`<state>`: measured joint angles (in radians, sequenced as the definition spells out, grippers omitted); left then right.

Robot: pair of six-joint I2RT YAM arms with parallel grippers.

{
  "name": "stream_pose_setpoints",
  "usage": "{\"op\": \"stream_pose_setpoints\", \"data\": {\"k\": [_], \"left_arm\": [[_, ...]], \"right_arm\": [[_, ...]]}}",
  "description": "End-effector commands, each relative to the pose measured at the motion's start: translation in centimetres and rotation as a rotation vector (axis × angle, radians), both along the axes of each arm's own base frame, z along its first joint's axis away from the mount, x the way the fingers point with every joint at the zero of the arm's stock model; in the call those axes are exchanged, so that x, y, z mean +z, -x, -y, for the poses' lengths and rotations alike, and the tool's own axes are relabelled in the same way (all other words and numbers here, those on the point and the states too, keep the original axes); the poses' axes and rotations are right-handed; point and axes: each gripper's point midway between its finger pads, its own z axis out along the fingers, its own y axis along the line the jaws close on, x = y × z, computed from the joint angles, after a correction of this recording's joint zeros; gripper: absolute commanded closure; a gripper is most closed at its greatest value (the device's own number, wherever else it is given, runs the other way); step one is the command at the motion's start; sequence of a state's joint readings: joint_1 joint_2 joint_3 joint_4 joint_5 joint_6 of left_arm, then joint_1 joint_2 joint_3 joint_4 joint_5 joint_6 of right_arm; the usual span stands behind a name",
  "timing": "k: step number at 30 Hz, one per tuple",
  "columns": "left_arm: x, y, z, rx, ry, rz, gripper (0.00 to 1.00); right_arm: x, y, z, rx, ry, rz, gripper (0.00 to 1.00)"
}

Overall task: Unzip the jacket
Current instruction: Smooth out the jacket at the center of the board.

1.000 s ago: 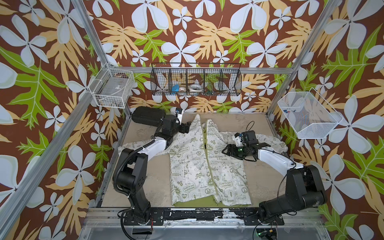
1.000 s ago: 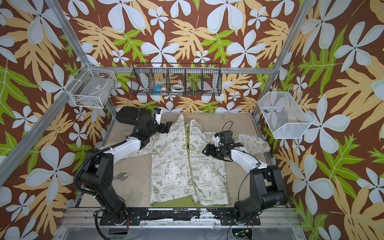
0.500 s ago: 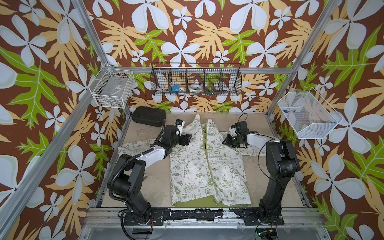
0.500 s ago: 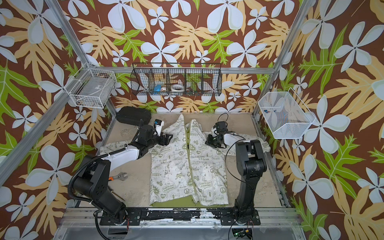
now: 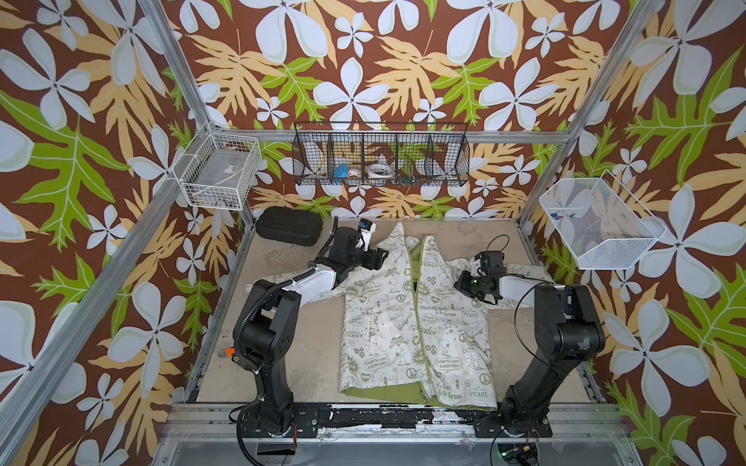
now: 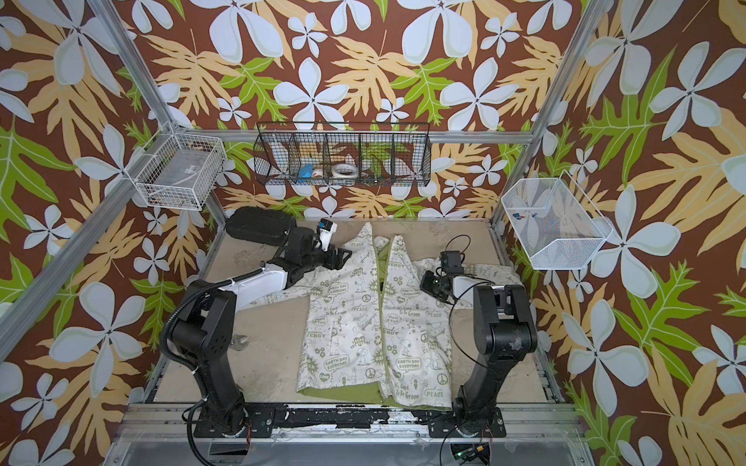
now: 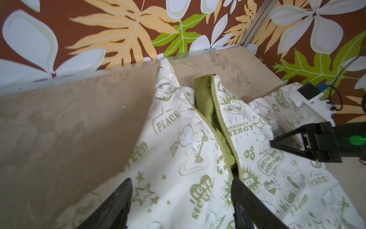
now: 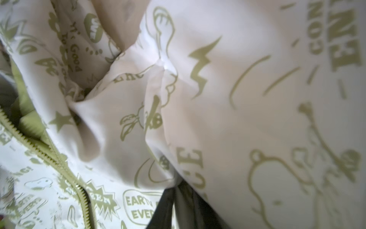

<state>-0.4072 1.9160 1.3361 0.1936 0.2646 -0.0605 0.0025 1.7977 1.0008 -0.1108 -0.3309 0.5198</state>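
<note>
The jacket (image 5: 407,322) lies flat in the middle of the table (image 5: 319,315), hood toward 12 o'clock, green hem (image 5: 387,393) toward 6, sleeves spread out to 9 and 3. Both top views give that whole layout, with a black case (image 5: 288,226) off in the 11 o'clock corner, but from up there the jaws are too small to read. The left gripper (image 5: 381,257) sits at about 11 o'clock of the jacket, over the shoulder. Only the left wrist view shows how it stands: its two dark fingers (image 7: 118,202) are spread wide with printed cloth between them and nothing gripped. They don't touch the cloth. That same view shows the zipper (image 7: 223,126) best, with its teeth parted from the collar down and green lining showing in the gap, until the two sides meet right by one of the fingers. In a top view this is just a thin green V. The right gripper (image 5: 458,282) is at 2 o'clock of the jacket, on the other front panel. Seen side-on from the left wrist, it (image 7: 272,141) has its jaws drawn narrow with the tip on the cloth. The right wrist view is blurred and nearly all cloth, with a fold bunched up against one dark finger (image 8: 168,206), so it looks pinched on the jacket.
</note>
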Motion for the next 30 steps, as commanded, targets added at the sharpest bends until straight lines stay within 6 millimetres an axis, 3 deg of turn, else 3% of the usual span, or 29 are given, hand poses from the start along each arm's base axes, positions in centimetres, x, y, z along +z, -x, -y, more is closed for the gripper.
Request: {"op": "stream_pose_setpoints", "data": {"k": [1, 4, 6, 8, 12, 16, 17, 20, 21, 24, 27, 30], "left_arm": [[-0.6, -3.4, -0.3, 0.023, -0.155, 0.019, 0.16], [-2.0, -6.8, 1.4, -0.003, -0.180, -0.027, 0.17], [-2.8, -7.6, 3.2, -0.058, -0.133, -0.062, 0.18], [-3.6, -7.8, 4.6, -0.095, -0.078, -0.091, 0.20], [-5.8, -7.3, 6.3, -0.150, -0.050, -0.137, 0.26], [-6.4, -4.5, 8.7, -0.299, -0.074, -0.118, 0.37], [-6.5, -3.3, 9.2, -0.350, -0.082, -0.110, 0.45], [-6.8, -0.4, 9.4, -0.444, -0.121, -0.083, 0.84], [-7.0, 0.5, 9.0, -0.458, -0.128, -0.076, 0.89], [-5.9, 3.2, 7.7, -0.470, -0.119, 0.008, 0.96], [-4.3, 5.7, 6.4, -0.467, -0.105, 0.116, 0.98], [-4.3, 7.6, 5.4, -0.493, -0.137, 0.177, 0.98]], "right_arm": [[4.5, -2.5, -1.2, 0.090, -0.010, 0.125, 0.61], [8.8, -5.5, -3.8, 0.224, -0.024, 0.216, 0.47], [10.4, -7.2, -4.9, 0.287, 0.014, 0.250, 0.42], [11.0, -9.0, -5.4, 0.310, 0.015, 0.264, 0.40], [9.7, -12.0, -6.4, 0.345, -0.023, 0.234, 0.40], [7.9, -13.7, -7.0, 0.373, -0.049, 0.194, 0.39], [7.5, -13.8, -7.0, 0.373, -0.051, 0.184, 0.39], [7.1, -13.6, -7.6, 0.393, -0.086, 0.176, 0.42], [7.1, -13.4, -8.1, 0.409, -0.104, 0.176, 0.44], [6.9, -12.2, -9.3, 0.451, -0.112, 0.164, 0.48], [6.8, -10.8, -10.4, 0.489, -0.141, 0.150, 0.56], [6.3, -8.7, -12.1, 0.543, -0.174, 0.125, 0.65]]}}
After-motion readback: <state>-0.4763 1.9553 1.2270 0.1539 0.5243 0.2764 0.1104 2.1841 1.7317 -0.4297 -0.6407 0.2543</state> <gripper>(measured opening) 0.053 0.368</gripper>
